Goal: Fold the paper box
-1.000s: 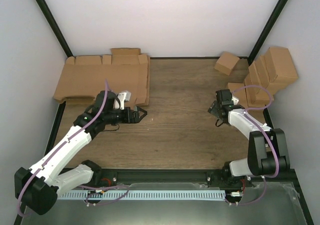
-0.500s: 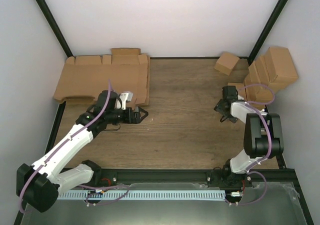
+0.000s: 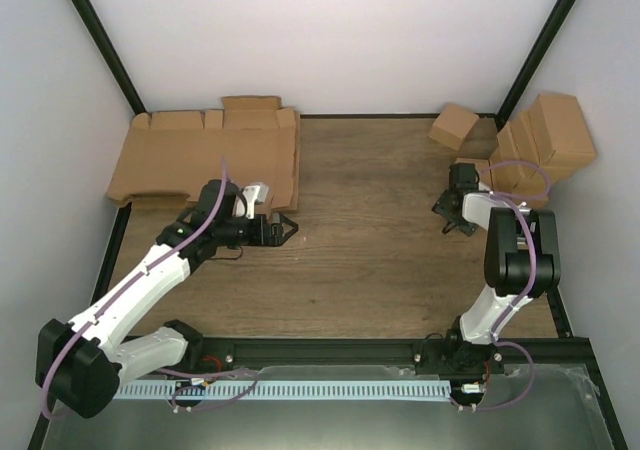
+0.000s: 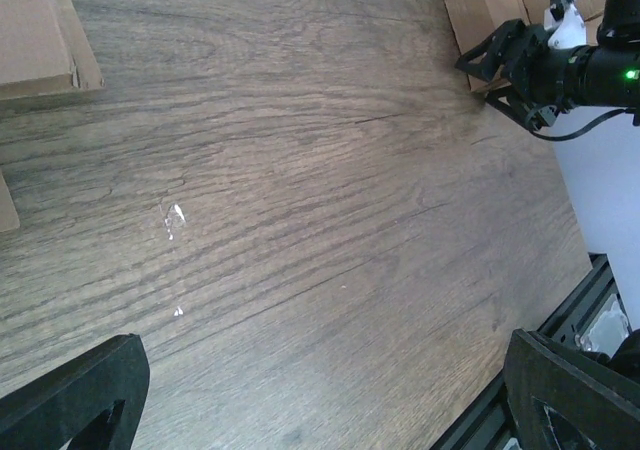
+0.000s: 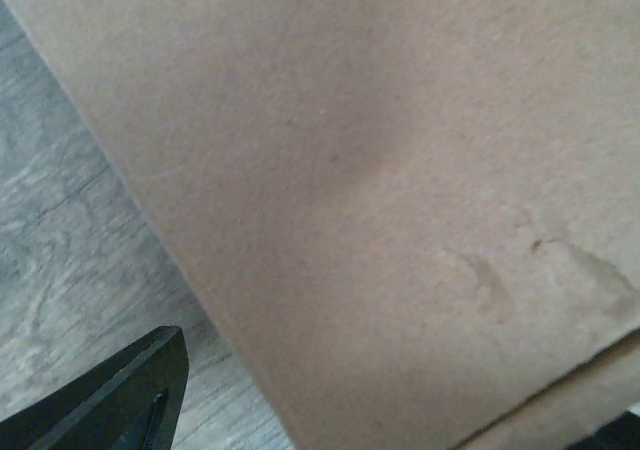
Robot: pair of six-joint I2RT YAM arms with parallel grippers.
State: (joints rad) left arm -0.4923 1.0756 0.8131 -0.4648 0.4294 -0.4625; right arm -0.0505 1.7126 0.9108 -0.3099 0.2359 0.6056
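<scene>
Right end effector (image 4: 498, 82) swung toward paper box (image 5: 400, 170) (jaws apart).

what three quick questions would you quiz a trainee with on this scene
1. True or false: the left gripper is shut.
2. What fills most of the right wrist view? A) bare wood B) brown cardboard C) the other arm
3. In the top view, which corner of the table holds the flat sheets?

Key: 1. False, its jaws are wide open over bare wood. 2. B. 3. The far left corner.
</scene>
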